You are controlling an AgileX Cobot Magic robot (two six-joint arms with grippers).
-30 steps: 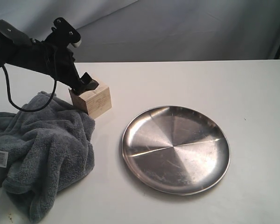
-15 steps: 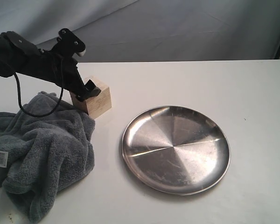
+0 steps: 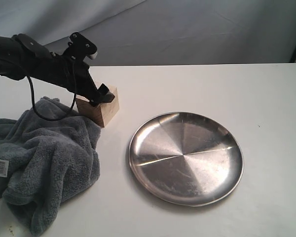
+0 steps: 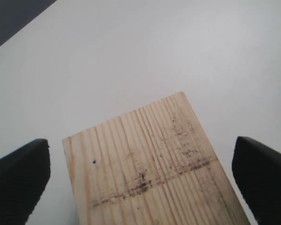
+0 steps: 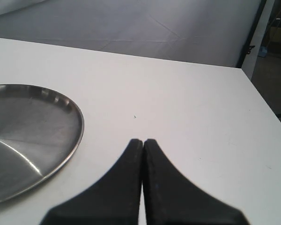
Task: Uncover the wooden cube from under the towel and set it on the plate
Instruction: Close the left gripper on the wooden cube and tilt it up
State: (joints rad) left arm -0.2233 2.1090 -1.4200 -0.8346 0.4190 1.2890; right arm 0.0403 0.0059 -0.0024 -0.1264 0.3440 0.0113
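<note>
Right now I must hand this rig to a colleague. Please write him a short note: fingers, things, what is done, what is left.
Left gripper: open, fingers on either side of the cube, not touching it.
Right gripper: shut, empty, over the table near the plate.
Cube: uncovered, beside the towel. Plate: empty.
Done: uncovering. Left: close on the cube and carry it to the plate.

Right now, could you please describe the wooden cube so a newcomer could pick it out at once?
On the white table, look left of the round silver plate, at the far edge of the crumpled grey towel. The wooden cube sits there under the open left gripper: the only pale, hard-edged, grained block.
</note>
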